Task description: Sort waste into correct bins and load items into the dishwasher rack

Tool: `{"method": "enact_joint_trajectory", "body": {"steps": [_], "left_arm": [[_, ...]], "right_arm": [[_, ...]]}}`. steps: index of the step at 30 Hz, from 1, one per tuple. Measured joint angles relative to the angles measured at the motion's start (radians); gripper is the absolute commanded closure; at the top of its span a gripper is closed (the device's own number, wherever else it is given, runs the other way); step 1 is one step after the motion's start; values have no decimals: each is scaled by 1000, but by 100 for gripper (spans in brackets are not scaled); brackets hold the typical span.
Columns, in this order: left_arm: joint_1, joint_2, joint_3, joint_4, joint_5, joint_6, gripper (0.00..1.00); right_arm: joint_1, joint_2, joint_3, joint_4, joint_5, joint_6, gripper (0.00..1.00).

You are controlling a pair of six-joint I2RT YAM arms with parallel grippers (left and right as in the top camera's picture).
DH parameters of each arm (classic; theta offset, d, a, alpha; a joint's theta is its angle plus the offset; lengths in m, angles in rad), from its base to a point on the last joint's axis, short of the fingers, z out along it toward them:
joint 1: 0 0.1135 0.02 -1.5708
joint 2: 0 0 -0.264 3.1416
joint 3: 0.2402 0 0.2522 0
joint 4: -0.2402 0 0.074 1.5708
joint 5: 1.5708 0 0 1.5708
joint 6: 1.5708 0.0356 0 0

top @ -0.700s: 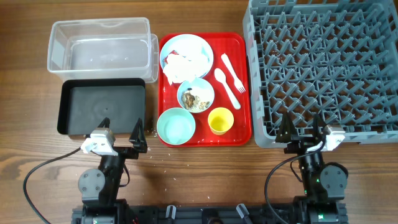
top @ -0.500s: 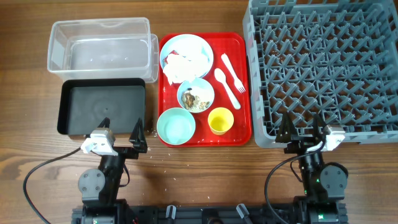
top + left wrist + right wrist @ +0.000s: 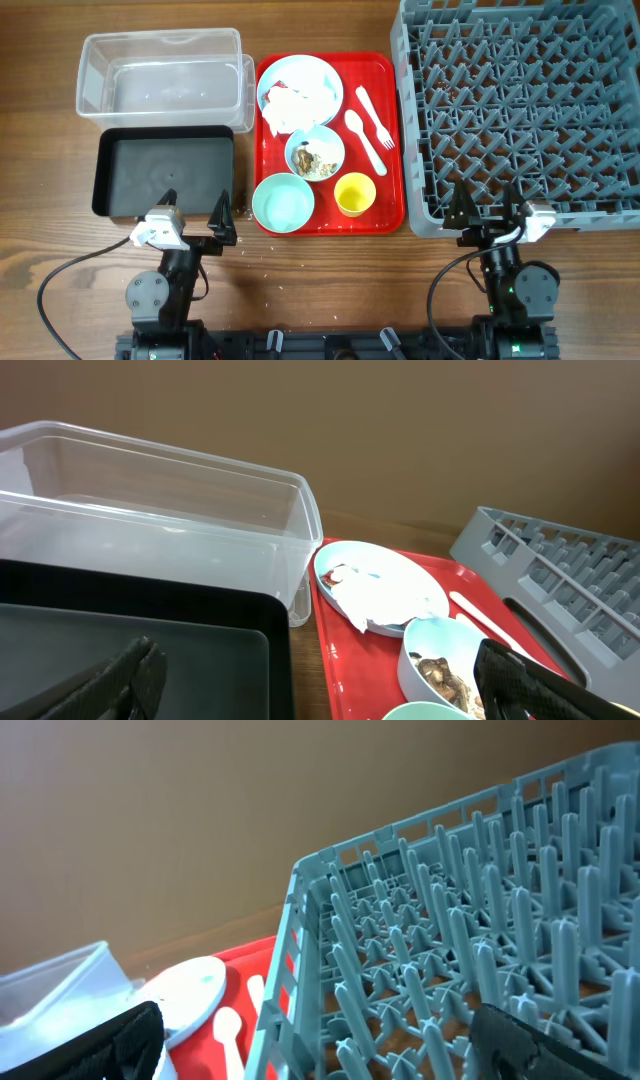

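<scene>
A red tray [image 3: 390,150] holds a light-blue plate [image 3: 318,72] with crumpled white napkins [image 3: 290,108], a bowl of rice and brown scraps [image 3: 315,154], an empty mint bowl [image 3: 283,202], a yellow cup [image 3: 354,194], a white spoon [image 3: 363,140] and a fork [image 3: 374,115]. The clear tub [image 3: 160,75] and black tray [image 3: 165,173] lie left of it. The grey rack [image 3: 520,105] is on the right. My left gripper [image 3: 195,213] is open and empty at the black tray's near edge. My right gripper [image 3: 488,205] is open and empty at the rack's near edge.
In the left wrist view the black tray [image 3: 130,630], clear tub [image 3: 150,510], plate with napkins [image 3: 385,585] and scrap bowl [image 3: 440,665] lie ahead. In the right wrist view the rack [image 3: 470,950] fills the right part of the view. Small crumbs [image 3: 262,252] dot the wood near the tray's front.
</scene>
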Motion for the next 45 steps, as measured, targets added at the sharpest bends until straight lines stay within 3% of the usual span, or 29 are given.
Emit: {"method": "enact_joint_trajectory", "body": {"steps": [12,17,21,24,27,31,36,41,45], "left_arm": [[0,0,0,0,0,0,0],[0,0,0,1,0,0,0],[0,0,0,11,12,0,0],[0,0,10,15,20,0,0],[0,48,140,-13,23,0,0],[0,314,386,-101,43,4,0],[-6,815,789,-359,98,29,0],[-127,1351,1365,-735,91,93,0],[-250,1770,1799,-1016,71,101,0]], "right_arm": [[0,0,0,4,4,144,0],[0,0,-1,102,-245,-110,0],[0,18,35,91,-310,-183,0],[0,127,155,28,-335,-248,0],[0,322,330,-47,-346,-334,0],[0,599,603,-156,-367,-383,0],[-2,874,934,-518,-387,-444,0],[-2,986,1036,-595,-394,-460,0],[-2,1008,1036,-600,-422,-373,0]]}}
